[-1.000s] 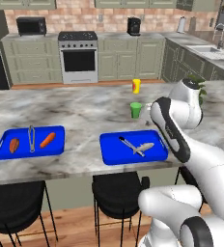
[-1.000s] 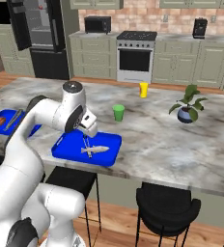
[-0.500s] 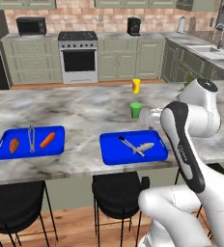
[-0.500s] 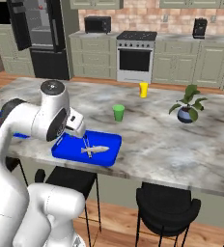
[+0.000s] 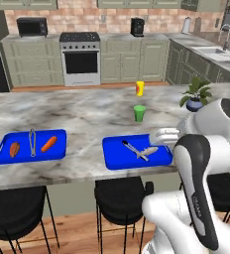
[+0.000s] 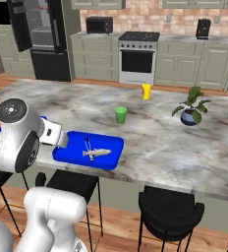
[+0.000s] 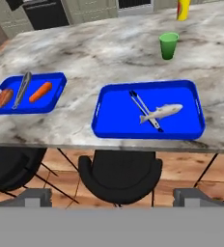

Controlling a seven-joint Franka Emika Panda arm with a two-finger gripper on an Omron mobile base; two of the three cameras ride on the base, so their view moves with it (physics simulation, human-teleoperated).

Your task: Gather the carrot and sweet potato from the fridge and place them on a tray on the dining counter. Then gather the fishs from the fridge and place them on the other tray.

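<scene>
On the dining counter stand two blue trays. The left tray holds the sweet potato, grey tongs and the carrot; the hand view shows the carrot and sweet potato too. In the right tray a pale fish lies across another pair of tongs. My gripper hovers open and empty off the counter's near edge, looking down at both trays over a stool. The fridge stands far back left, its doors open.
A green cup and a yellow bottle stand behind the right tray, with a potted plant further right. Black stools line the near edge. My own white arm rises beside the right tray.
The arm has swung back and the hand has drawn away from above the right tray toward the counter's near edge. The trays and their contents have not moved.
</scene>
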